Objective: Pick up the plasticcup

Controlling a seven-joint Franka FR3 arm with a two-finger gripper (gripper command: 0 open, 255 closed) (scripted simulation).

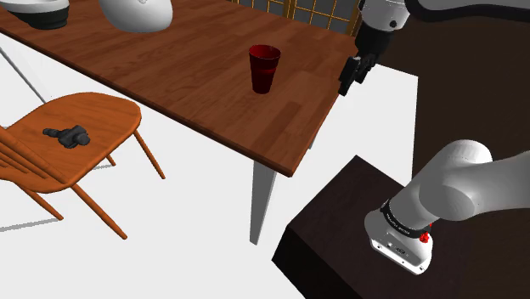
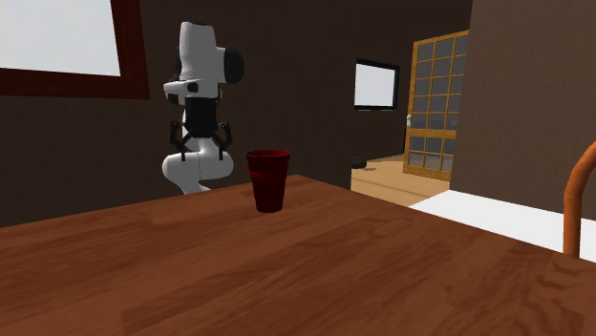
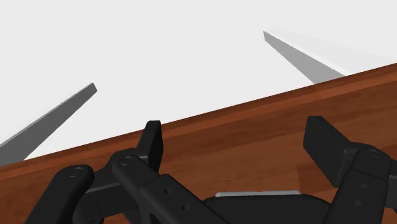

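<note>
The all-black two-finger claw [image 1: 355, 75] hangs by the edge of the brown wooden table [image 1: 195, 76], its fingers [image 3: 151, 141] spread apart with nothing between them; in the shoulder view the dark red tapered cup [image 1: 263, 70] stands upright on the tabletop at the claw's 9 o'clock, apart from it, long axis vertical, so I judge the reach must travel sideways over the wood

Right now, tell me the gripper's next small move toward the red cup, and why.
Probably shift the gripper toward the shoulder view's left, until it is over the red cup. The cup stands upright on the wooden table, untouched, while the gripper hangs apart from it near the table's edge, fingers open and holding nothing.
</note>
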